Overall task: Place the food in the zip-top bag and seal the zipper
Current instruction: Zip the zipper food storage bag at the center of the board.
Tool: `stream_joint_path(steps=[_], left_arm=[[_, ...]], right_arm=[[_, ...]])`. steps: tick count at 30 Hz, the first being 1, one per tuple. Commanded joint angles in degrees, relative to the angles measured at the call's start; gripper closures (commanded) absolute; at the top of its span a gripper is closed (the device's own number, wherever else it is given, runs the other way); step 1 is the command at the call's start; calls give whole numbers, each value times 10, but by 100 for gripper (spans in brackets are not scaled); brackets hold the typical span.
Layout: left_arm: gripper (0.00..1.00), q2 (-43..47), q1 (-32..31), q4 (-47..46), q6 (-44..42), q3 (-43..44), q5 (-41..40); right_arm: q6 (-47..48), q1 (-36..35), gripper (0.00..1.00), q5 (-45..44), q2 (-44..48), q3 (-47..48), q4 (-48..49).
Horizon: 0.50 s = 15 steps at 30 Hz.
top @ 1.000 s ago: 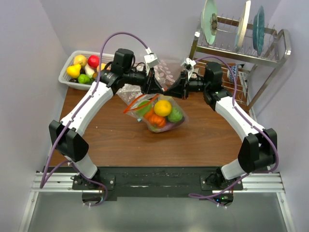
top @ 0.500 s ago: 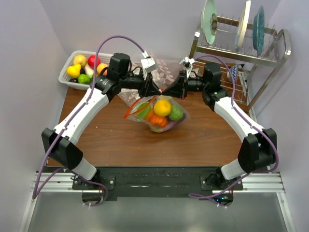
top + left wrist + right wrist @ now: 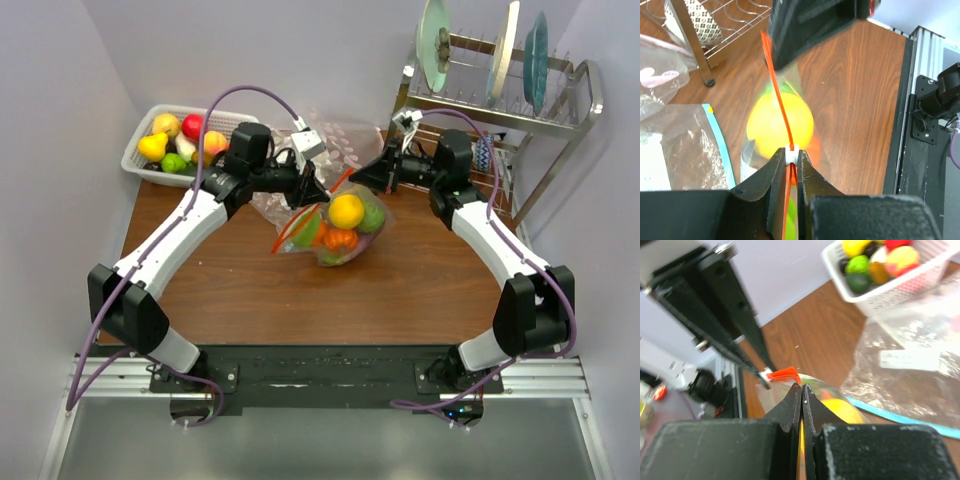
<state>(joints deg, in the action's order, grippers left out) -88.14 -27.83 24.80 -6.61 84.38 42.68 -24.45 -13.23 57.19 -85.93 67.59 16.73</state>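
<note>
While both arms meet over the brown wooden table [image 3: 430,290], the clear crinkly zip-top bag [image 3: 336,257] is held up by its mouth between them, toward the table's back middle; whether its bottom touches the wood is unclear. Inside lies glossy toy food [image 3: 340,238]: a round yellow fruit [image 3: 346,211] on top, orange and green pieces beneath. The left gripper [image 3: 791,152] is clenched on the thin orange-red zipper strip [image 3: 778,95]; the right gripper [image 3: 802,390] pinches the strip's other end. More toy fruit fills a white slotted basket [image 3: 140,170] at back left.
</note>
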Motion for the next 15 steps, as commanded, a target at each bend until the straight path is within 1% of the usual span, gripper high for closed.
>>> stream_joint_path(steps=[1, 2, 7, 15], left_arm=[[100, 16, 3, 28, 12, -13, 3], [100, 15, 3, 28, 14, -15, 2], [100, 15, 3, 29, 17, -26, 0], [100, 19, 3, 25, 28, -49, -8]], right_arm=[[-35, 43, 100, -111, 22, -2, 68], [-34, 46, 100, -133, 20, -3, 62], [-34, 57, 100, -181, 27, -11, 51], [-2, 70, 100, -254, 31, 3, -19]])
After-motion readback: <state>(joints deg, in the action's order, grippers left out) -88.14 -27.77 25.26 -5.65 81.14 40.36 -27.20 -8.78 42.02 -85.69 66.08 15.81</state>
